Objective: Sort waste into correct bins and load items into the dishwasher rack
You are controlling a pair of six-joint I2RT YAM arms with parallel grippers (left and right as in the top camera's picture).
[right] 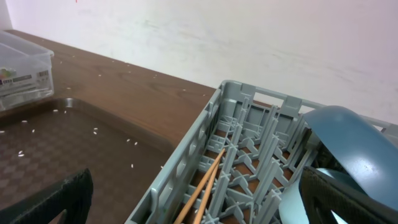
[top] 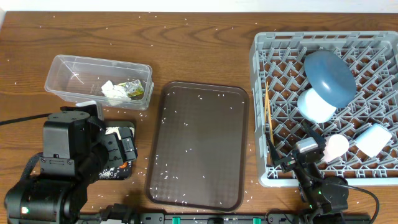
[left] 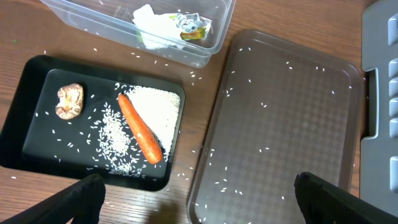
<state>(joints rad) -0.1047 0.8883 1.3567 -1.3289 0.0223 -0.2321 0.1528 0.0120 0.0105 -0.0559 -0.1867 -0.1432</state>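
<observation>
While both arms hang over the near edge of the worktop [top: 205,43], this is the layout from the left. Toward the far-left corner sits the clear tub [top: 98,81] with the crumpled tissue [top: 113,91] and the green-yellow wrapper [top: 134,89] inside, touching each other. Just in front of it is the black bin [left: 31,124], mostly hidden under the left arm from overhead. The wrist view shows the brown lump [left: 69,100] at its left end. The carrot [left: 140,128] lies diagonally, partly on a patch of rice [left: 155,112].

The left tool [left: 199,186] hovers above the bin's near-right corner and the tray's edge, fingers wide apart, gripping nothing. The brown tray [top: 205,149] sits mid-worktop, and loose grains are sprinkled over it and the wood around it.

The rack [top: 258,93] fills the right side. The chopsticks [top: 268,115] lie side by side along its left wall. The blue plate [top: 329,76] tilts over the white bowl [top: 316,104] near the middle. Toward the near-right corner are the pink cup [top: 337,147] and, just beside it, the light-blue cup [top: 373,140]. The right tool [right: 196,186] hangs over the rack's near-left corner, fingers spread, holding nothing.
</observation>
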